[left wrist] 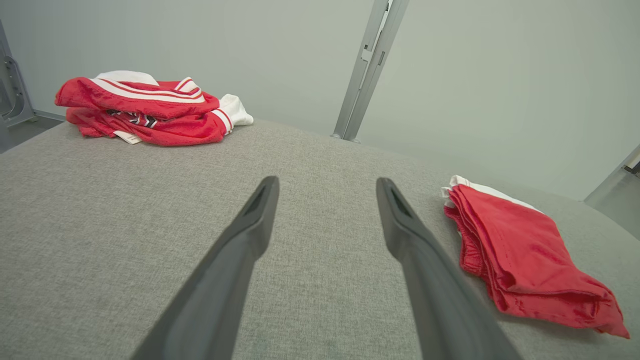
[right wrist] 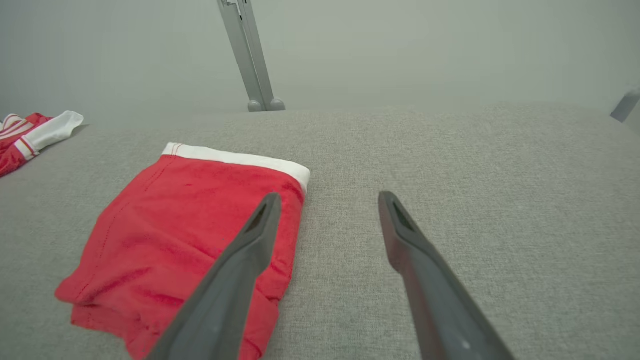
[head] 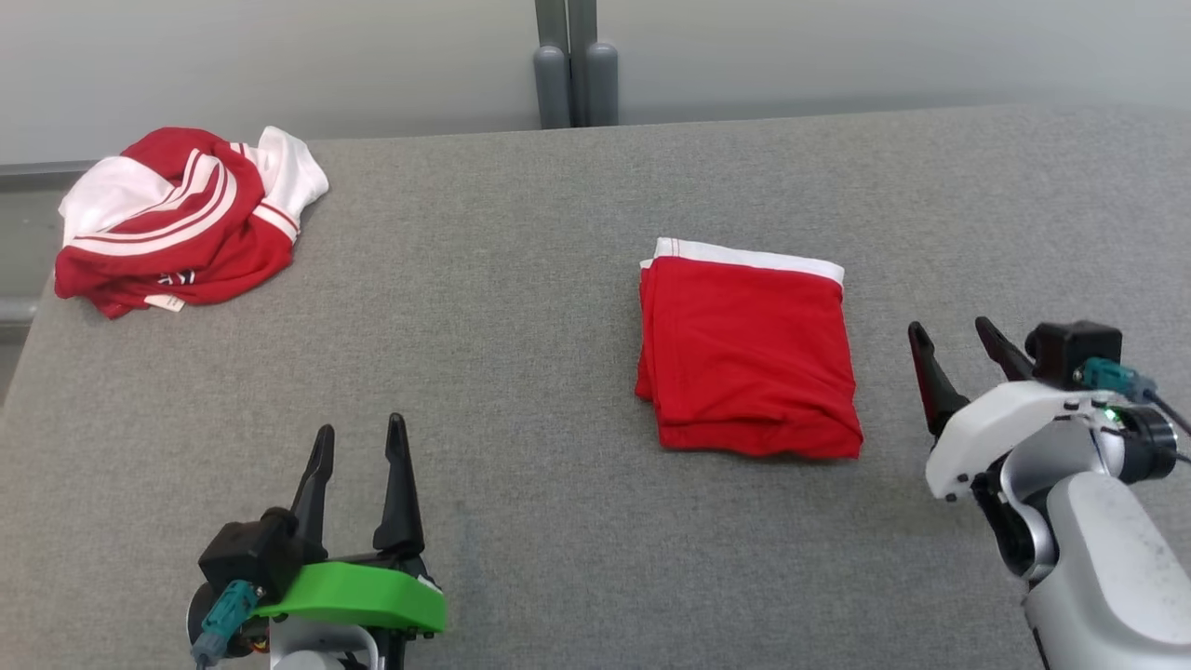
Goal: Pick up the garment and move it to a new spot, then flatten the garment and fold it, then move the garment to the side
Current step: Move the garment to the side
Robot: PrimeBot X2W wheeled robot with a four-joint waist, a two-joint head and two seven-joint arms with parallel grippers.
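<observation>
the folded red garment (head: 749, 358) lies flat as a neat rectangle on the right half of the desk (head: 521, 279), its white band turned to the far side; my right pincer (head: 951, 328) hangs just beside its right edge, released and empty; my left pincer (head: 361, 426) hovers over bare surface nearer me on the left, well apart from it, released too and grasping nothing; i judge the folding done and the step in hand to be moving it to the side; that calls for coming in low at an edge and pinching through all the layers, so the stack doesn't fan open; a crumpled red and white garment (head: 177, 219) sits at the far left corner; the desk is covered in grey woven fabric; behind it stand a pale wall (head: 279, 56) and a grey metal post (head: 575, 74)
</observation>
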